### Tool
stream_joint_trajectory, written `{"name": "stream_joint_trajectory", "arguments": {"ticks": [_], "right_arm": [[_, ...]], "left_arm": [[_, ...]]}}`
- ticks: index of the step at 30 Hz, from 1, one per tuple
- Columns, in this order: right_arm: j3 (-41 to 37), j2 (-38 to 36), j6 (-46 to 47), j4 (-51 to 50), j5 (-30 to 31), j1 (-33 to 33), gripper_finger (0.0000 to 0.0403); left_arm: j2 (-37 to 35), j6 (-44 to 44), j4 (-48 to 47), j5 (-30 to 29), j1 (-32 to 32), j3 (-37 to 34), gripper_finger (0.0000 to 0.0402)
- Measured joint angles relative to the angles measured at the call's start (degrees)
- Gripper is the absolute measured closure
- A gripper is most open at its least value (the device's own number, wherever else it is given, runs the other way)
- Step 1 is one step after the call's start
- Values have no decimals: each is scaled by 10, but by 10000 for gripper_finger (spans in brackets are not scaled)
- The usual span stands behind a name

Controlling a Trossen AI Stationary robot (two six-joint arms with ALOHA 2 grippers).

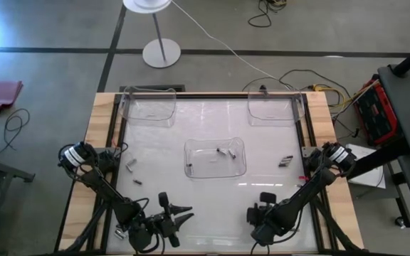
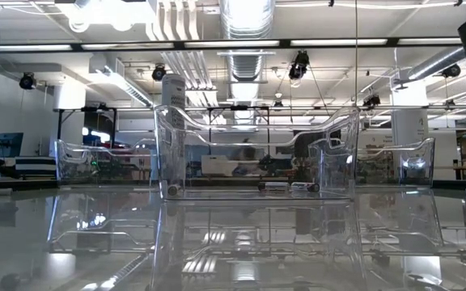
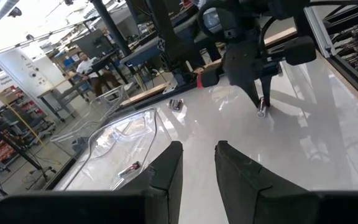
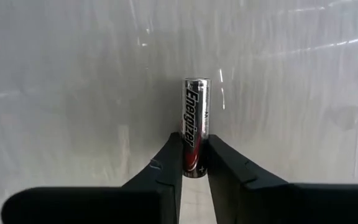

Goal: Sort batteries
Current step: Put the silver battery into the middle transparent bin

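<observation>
I have one battery (image 4: 195,126) pinched between the right gripper (image 4: 194,163) fingers, its lower end clamped and most of its length standing clear beyond the tips, over bare table (image 1: 212,192) on the near side, presumably so I can carry it to a tray. Ahead of those jaws sits the middle clear tray (image 1: 215,157), with a few batteries inside. My left gripper (image 3: 197,167) waits alongside, jaws narrowly parted around nothing.
</observation>
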Motion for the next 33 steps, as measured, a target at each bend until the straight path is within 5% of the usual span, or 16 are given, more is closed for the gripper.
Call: {"name": "stream_joint_trajectory", "arguments": {"ticks": [7,16,25,33], "right_arm": [[56,-33,-73,-56,20,-48,355],[188,-48,-296,-116,83,-196,357],[294,44,-549,-116,57,-387,358],[360,152,-622,-171,-15,-442,356]], "left_arm": [[0,-1,-3,0,0,0,326],[0,0,-6,0,3,0,326],[0,4,-31,-1,4,0,326],[0,-86,-151,-21,3,0,326]]}}
